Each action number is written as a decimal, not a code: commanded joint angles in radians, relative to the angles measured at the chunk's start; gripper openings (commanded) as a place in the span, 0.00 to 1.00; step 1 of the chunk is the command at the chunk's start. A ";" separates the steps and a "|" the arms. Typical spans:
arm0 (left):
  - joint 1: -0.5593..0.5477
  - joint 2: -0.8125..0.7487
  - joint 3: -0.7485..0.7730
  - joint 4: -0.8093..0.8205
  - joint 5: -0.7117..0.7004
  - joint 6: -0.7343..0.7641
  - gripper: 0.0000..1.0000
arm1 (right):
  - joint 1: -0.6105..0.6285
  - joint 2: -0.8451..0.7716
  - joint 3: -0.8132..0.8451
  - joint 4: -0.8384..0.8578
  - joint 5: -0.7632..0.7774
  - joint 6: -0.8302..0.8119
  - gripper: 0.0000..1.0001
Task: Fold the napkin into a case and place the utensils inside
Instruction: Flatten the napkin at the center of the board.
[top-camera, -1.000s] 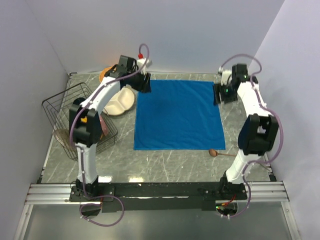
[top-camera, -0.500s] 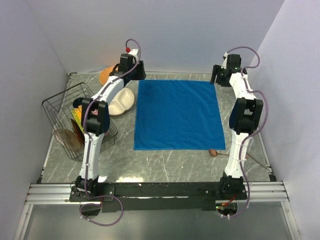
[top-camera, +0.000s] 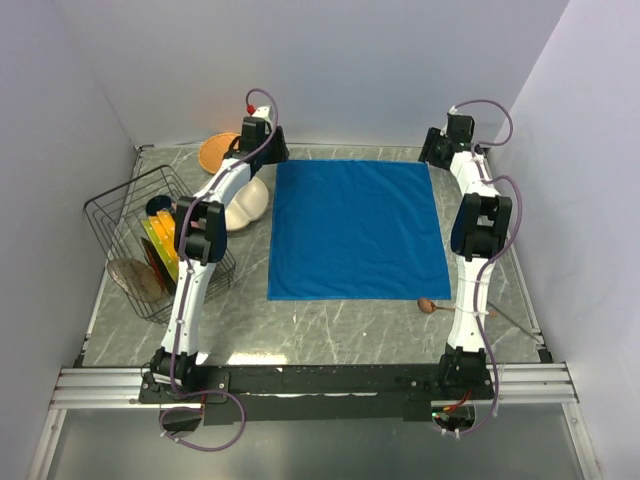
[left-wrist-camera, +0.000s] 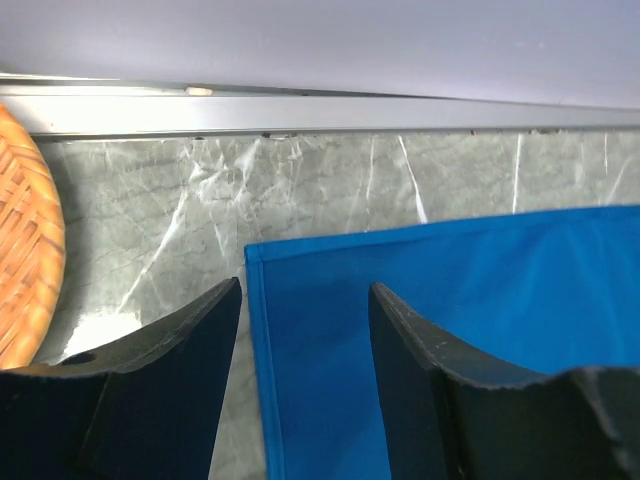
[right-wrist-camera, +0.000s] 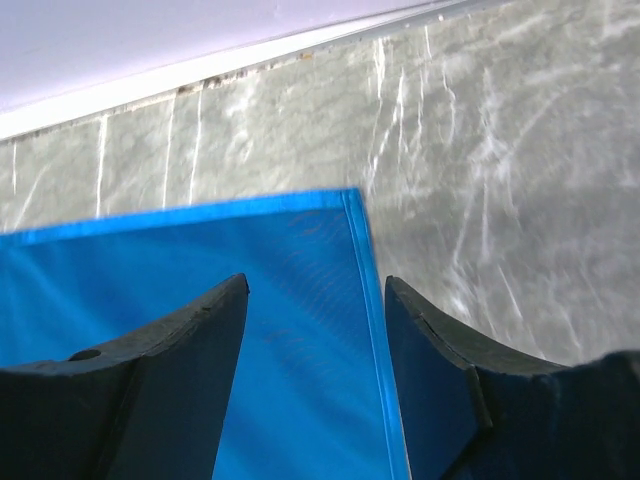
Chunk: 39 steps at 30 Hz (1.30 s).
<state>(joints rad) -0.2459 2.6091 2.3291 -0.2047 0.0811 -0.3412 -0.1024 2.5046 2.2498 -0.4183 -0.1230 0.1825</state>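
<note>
**Handling.** The napkin (top-camera: 355, 228) is thin cloth with a slight sheen. It is judged light, limp and prob. slippery on the marble-pattern worktop (top-camera: 330, 330). It has no stiffness and will sag from any single hold, so lift at two pts together. Recommended hold: the napkin's two far corners, pinching hem plus a little cloth inboard. The stitched hem likely gives better purchase than the single layer. It is not fragile. Main risks are a corner slipping out or the sheet dragging askew.

**Position.** The napkin lies flat and unfolded, approx. square. A wooden spoon (top-camera: 428, 305) lies just off the napkin's near right corner. Contact with the hem cannot be told.

**End effectors.**
- **Left end effector** (left-wrist-camera: 305, 300): at the napkin's far left corner, released, jaws apart. The hem runs through the gap, with the outboard finger over bare worktop and the inboard finger over cloth.
- **Right end effector** (right-wrist-camera: 315, 290): at the napkin's far right corner, released, jaws apart. The corner sits in the gap, with the hem close to the outboard finger.
- Neither grasps anything. Whether the tips touch the cloth cannot be told.
</note>
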 joint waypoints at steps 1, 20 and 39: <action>0.010 0.038 0.070 0.028 0.009 -0.082 0.60 | 0.003 0.028 0.086 0.038 0.003 0.057 0.66; 0.023 0.114 0.050 -0.030 0.034 -0.263 0.52 | -0.034 0.077 0.103 -0.062 -0.046 0.196 0.87; -0.007 0.164 0.118 0.036 0.111 -0.283 0.18 | -0.079 0.102 0.111 -0.053 -0.182 0.247 0.79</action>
<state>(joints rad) -0.2432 2.7399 2.3943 -0.1726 0.1646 -0.6239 -0.1734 2.6053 2.3554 -0.4862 -0.2684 0.4191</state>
